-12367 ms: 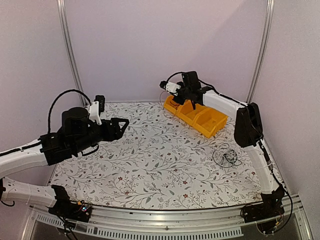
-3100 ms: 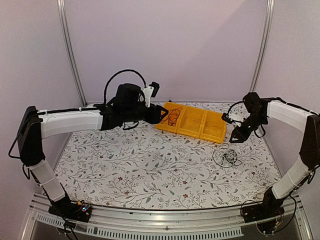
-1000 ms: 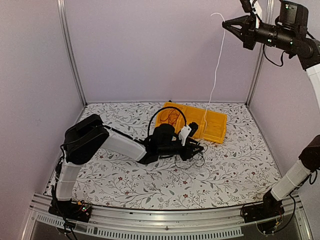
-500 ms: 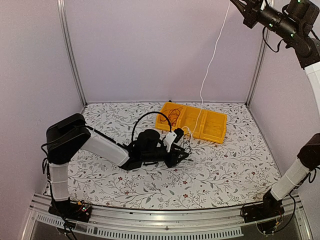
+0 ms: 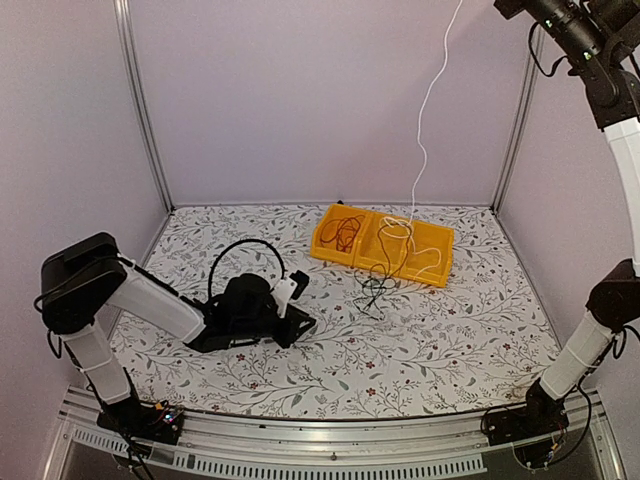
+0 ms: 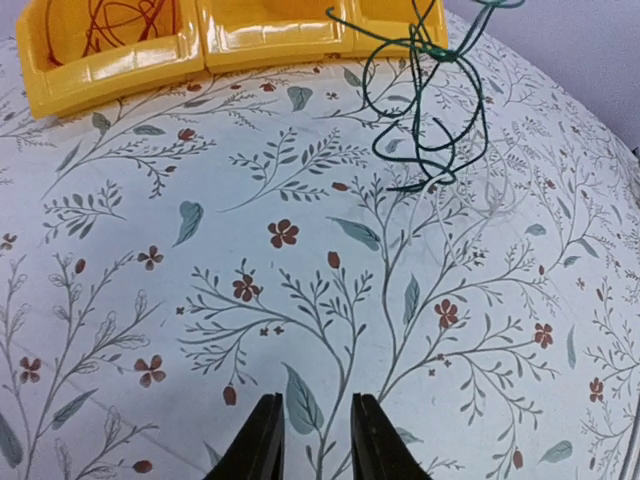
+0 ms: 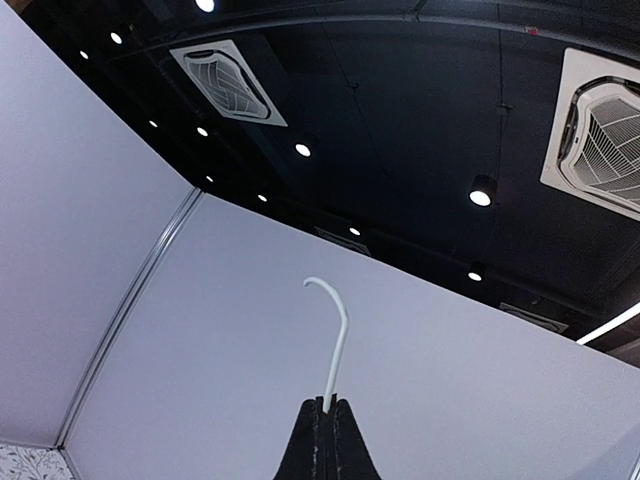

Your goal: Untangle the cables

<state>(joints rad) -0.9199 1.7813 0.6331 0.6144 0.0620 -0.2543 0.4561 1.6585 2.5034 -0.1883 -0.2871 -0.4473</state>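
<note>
I'm holding the white cable (image 7: 338, 345) high, clenched in the right gripper (image 7: 325, 405); the left gripper (image 6: 312, 435) is hovering low, slightly parted, empty.

Before the bin (image 5: 335, 255), cables (image 5: 375, 290) dangle, perhaps touching the table (image 5: 450, 330).

Top overlooks table (image 5: 470, 320); left wrist skims it; right skyward.

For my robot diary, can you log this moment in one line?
right gripper: shut on white cable, high up | left gripper: open, empty | green cable: by yellow bin
</note>
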